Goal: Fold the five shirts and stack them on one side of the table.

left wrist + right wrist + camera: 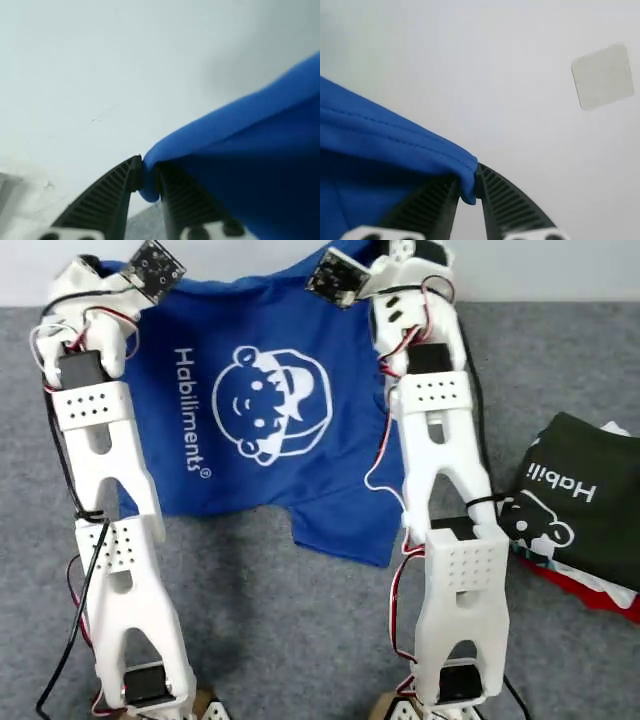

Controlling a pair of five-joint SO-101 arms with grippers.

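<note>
The left fingers (107,197), black and ribbed, are closed narrow on a rolled edge of the blue cotton T-shirt (250,160), the cloth bulging out between their tips. The right fingers (507,202) pinch another hemmed edge of the same shirt (380,150) just as tightly (a line of stitching runs along it).

From above, the shirt (250,440) hangs from those two grips at the far side of the counter. Its white cartoon face print is turned up, its lower part lies flat between the white left arm (100,440) and the white right arm (440,440), and one sleeve (350,535) spreads toward the right arm's base.

The grey, felt-like counter (300,640) runs back to a pale, plain wall (250,260). Seen by the right wrist, that wall carries a small light square patch (603,76).

At the counter's right edge, well apart from the blue shirt, lies a stack. A folded dark shirt with white print (580,490) is on top, and red cloth (590,595) and a sliver of white cloth (612,428) peek out beneath it.
</note>
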